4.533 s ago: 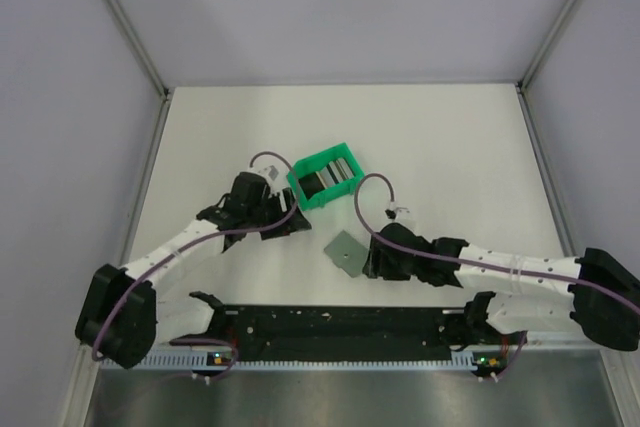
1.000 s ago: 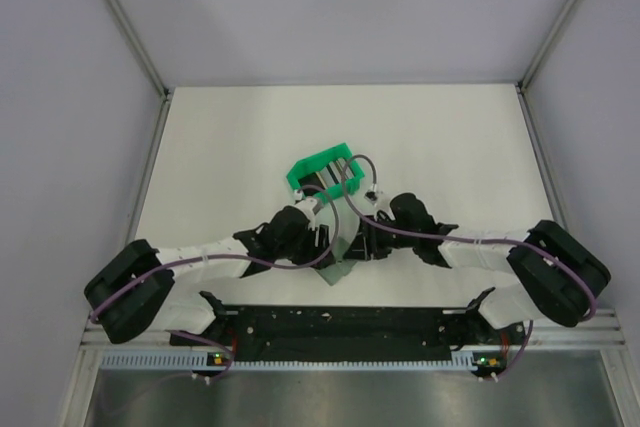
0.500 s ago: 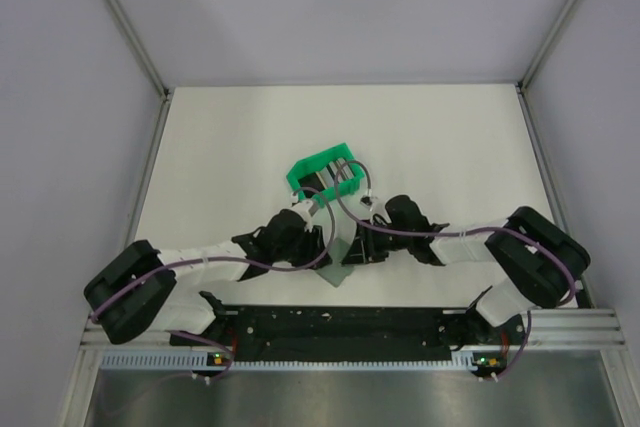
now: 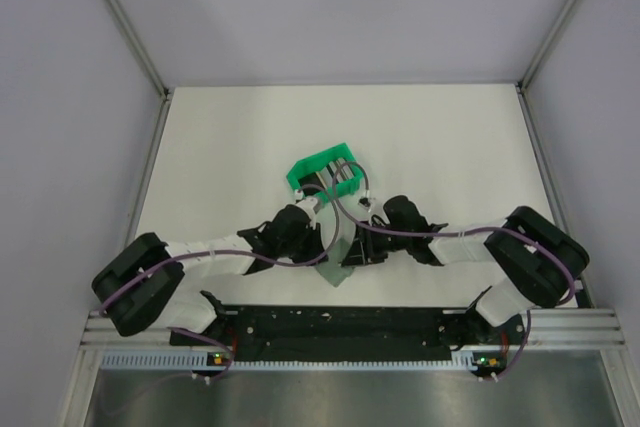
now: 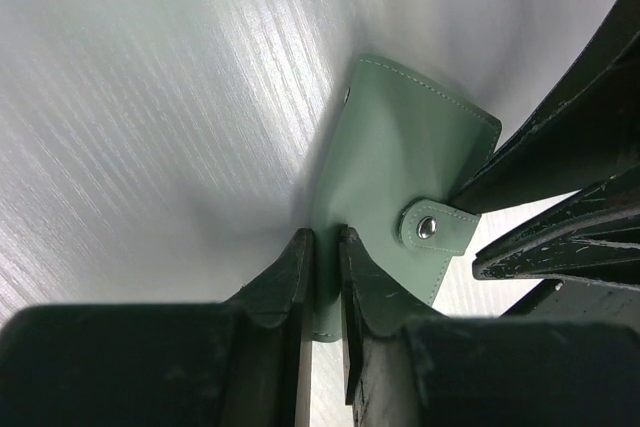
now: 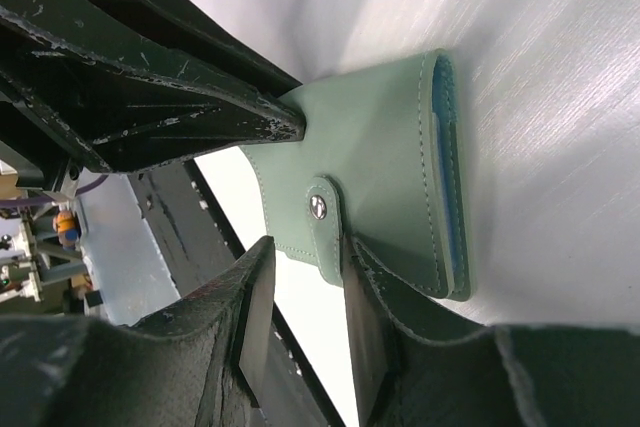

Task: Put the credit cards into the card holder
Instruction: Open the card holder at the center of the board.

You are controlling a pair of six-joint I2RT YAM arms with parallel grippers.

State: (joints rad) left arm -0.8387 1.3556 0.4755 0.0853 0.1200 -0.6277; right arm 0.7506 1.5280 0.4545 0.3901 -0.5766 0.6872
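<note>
Left tool (image 5: pixel 322 247) is pinched tight on the card holder (image 5: pixel 400 167) edge at its tips, steadying it; opposite, right tool (image 6: pixel 308 267) sits narrow around the snap tab (image 6: pixel 320 217), presumably to pop it, though I can't tell if it's gripping

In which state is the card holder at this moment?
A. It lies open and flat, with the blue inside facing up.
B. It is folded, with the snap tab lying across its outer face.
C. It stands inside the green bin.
B: the card holder is folded, its snap tab lies over the grey-green outer face, and only a thin blue strip shows at one edge.
</note>
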